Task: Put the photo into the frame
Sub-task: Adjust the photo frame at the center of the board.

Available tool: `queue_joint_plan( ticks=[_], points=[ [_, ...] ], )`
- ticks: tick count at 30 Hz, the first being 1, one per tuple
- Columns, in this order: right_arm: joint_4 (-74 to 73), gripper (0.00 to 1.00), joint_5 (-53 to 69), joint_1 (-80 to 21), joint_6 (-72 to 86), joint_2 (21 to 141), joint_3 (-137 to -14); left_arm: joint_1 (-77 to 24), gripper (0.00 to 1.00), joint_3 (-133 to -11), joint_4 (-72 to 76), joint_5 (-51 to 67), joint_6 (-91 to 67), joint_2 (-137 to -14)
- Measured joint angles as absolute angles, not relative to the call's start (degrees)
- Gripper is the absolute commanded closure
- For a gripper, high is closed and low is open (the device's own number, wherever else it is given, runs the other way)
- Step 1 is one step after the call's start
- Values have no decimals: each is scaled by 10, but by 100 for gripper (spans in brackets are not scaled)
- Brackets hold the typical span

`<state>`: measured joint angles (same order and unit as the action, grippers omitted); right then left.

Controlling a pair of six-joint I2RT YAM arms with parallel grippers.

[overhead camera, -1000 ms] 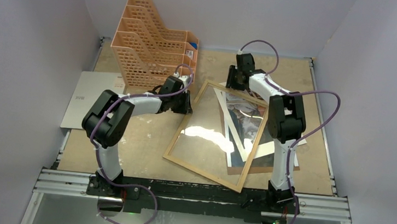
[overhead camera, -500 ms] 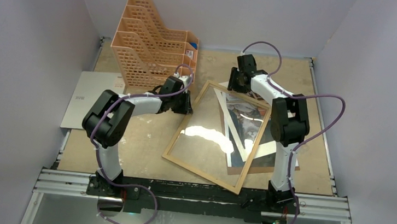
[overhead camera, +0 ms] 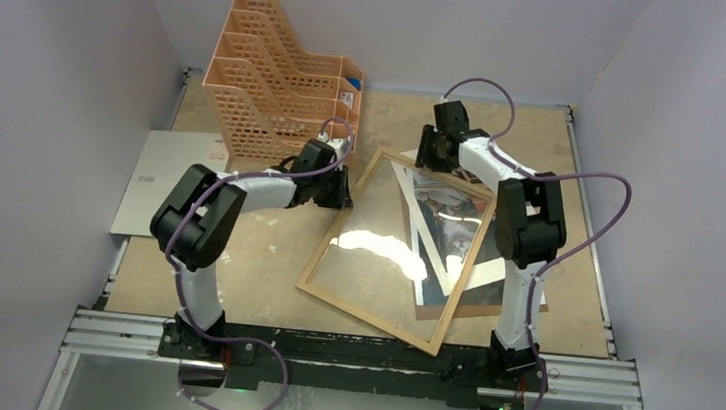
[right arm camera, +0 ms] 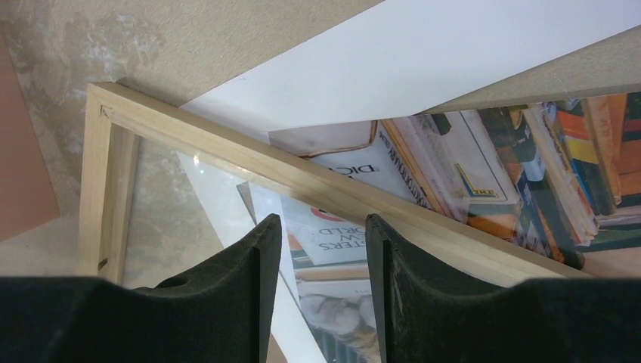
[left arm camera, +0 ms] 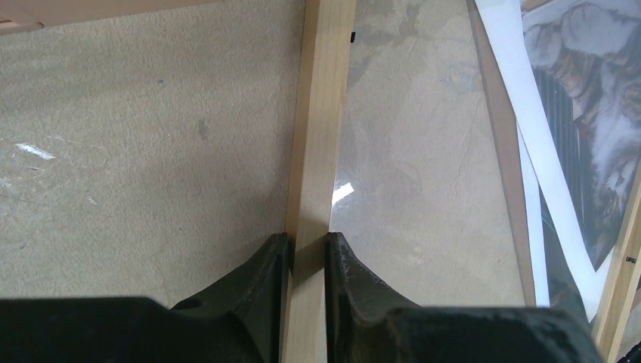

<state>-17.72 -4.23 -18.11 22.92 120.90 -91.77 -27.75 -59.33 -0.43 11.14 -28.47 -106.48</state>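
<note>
At the bottom centre of the top view, the frame (overhead camera: pixel 369 315) lies flat on the table (overhead camera: pixel 232 273), turned askew so its near rail slopes down to the right. The photo (overhead camera: pixel 484 293) is not yet seated. It lies under the frame's right half, its print showing through the glass, and its lower right part sticks out past the right rail.

Further up, at centre left, our left gripper (overhead camera: pixel 340 191) has its fingers pinched on the frame's left rail. The left wrist view shows both pads pressed against the wood (left arm camera: pixel 308 246).

Further still, at upper centre, our right gripper (overhead camera: pixel 431 151) hangs over the frame's far rail with its fingers spread and nothing between them. In the right wrist view the rail runs diagonally below the fingertips (right arm camera: pixel 321 227), with book spines visible on either side.

We judge the step in hand is squaring photo and frame to each other. To do it well, we should keep the left pinch firm so the frame cannot swivel. We should also bring the right fingers down on the photo's edge alone, not on the rail, and slide it gently so the paper does not buckle.

At the upper left, the orange organizer (overhead camera: pixel 281 77) stands close beside the frame's far left corner.
</note>
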Motion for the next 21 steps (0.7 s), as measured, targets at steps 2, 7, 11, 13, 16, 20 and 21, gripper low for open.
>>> queue_joint_plan(
  ticks=[2, 7, 11, 13, 16, 20, 21],
  points=[
    [-177, 52, -37, -181, 229, 1209, -918, -277, 100, -593, -4, 111, -285, -1065],
    [-178, 52, -35, -181, 229, 1209, -920, -277, 100, -594, -4, 112, -285, -1065],
    [-177, 52, -35, -181, 229, 1215, -927, -277, 100, -594, -4, 112, -285, -1065],
    [-176, 52, -36, -181, 229, 1216, -927, -277, 100, -594, -4, 112, -285, -1065],
    [-175, 52, -43, -181, 229, 1216, -927, -277, 100, -594, -4, 112, -285, -1065],
    [-175, 52, -60, -179, 229, 1216, -928, -277, 94, -595, -5, 112, -285, -1065],
    [-175, 52, -64, -177, 229, 1216, -928, -277, 90, -596, -7, 112, -284, -1065]
  ],
)
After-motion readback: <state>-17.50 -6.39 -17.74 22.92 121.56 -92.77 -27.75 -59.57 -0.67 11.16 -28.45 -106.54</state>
